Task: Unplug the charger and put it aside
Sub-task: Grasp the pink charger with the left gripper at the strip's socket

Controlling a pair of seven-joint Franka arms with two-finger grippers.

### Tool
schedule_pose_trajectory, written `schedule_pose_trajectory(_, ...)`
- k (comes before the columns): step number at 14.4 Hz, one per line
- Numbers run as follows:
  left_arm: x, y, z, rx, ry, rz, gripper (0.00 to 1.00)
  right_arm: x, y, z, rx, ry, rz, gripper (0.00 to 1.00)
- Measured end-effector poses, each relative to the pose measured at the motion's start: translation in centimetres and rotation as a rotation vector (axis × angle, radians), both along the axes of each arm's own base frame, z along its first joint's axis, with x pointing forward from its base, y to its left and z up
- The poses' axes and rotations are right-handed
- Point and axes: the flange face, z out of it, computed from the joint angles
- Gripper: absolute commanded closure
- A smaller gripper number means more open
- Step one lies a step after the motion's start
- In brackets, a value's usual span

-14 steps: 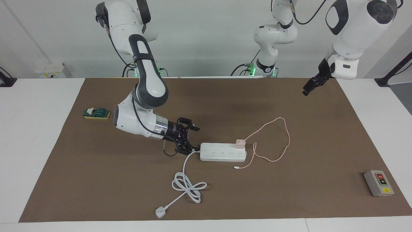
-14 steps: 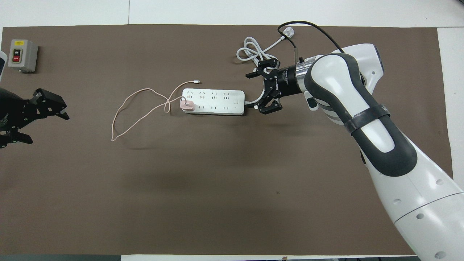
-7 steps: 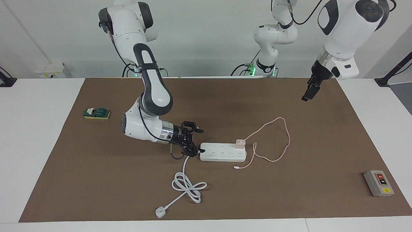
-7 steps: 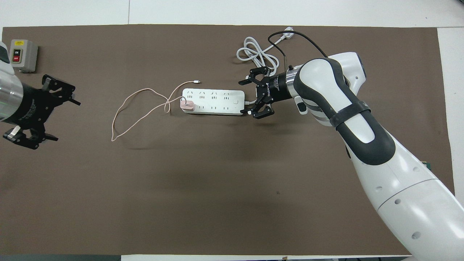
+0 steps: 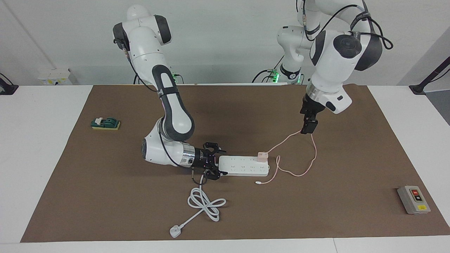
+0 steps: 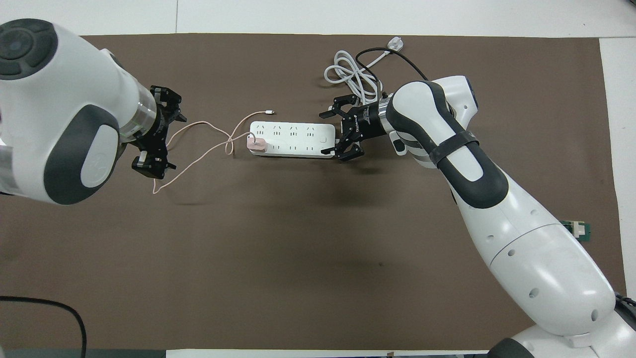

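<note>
Because the small pale pink cube charger [image 5: 262,156] sits plugged into the long white power strip [image 5: 243,166], whose end the open, empty right claw [image 5: 213,164] merely straddles, while the open, empty left claw [image 5: 308,127] hangs over its thin pink cable [image 5: 309,165], the strip could lift with the charger.

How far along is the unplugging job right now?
Nothing finished: the charger sits plugged into the power strip. In hand: the open right gripper brackets the strip's end; the open left gripper hangs over the pink cable. Left: pull, set aside.

Around power strip [image 5: 244,166]: right gripper [image 5: 215,163] crowds its corded end; coiled white cord [image 5: 205,203] lies farther from robots; pink cable [image 5: 305,147] loops off its charger end.
</note>
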Motion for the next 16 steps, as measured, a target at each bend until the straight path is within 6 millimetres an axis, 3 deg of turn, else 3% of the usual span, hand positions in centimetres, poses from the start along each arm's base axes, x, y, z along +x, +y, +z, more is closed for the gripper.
schedule_pose_trajectory(3, 0.9, -3.2, -2.8, 0.002, 0.006, 0.06, 0.0, -0.2, 1.1, -0.3, -0.012, -0.021, 0.006, 0.0)
schedule_pose_trajectory(7, 1.1, -5.9, -5.2, 0.001, 0.003, 0.089, 0.0, -0.7, 2.2, -0.4, -0.013, -0.042, 0.033, 0.0)
schedule_pose_trajectory(9, 1.3, -7.5, -7.9, 0.016, 0.033, 0.095, 0.0, -0.7, 2.3, -0.7, -0.013, -0.057, 0.046, 0.0)
schedule_pose_trajectory(12, 3.3, -9.2, -11.0, 0.02, 0.044, 0.096, 0.0, -0.7, 2.1, -1.3, -0.018, -0.067, 0.048, 0.0)
schedule_pose_trajectory(16, 4.3, -9.7, -11.4, 0.008, 0.013, 0.095, 0.0, -0.7, 2.1, -2.0, -0.022, -0.072, 0.052, 0.0)
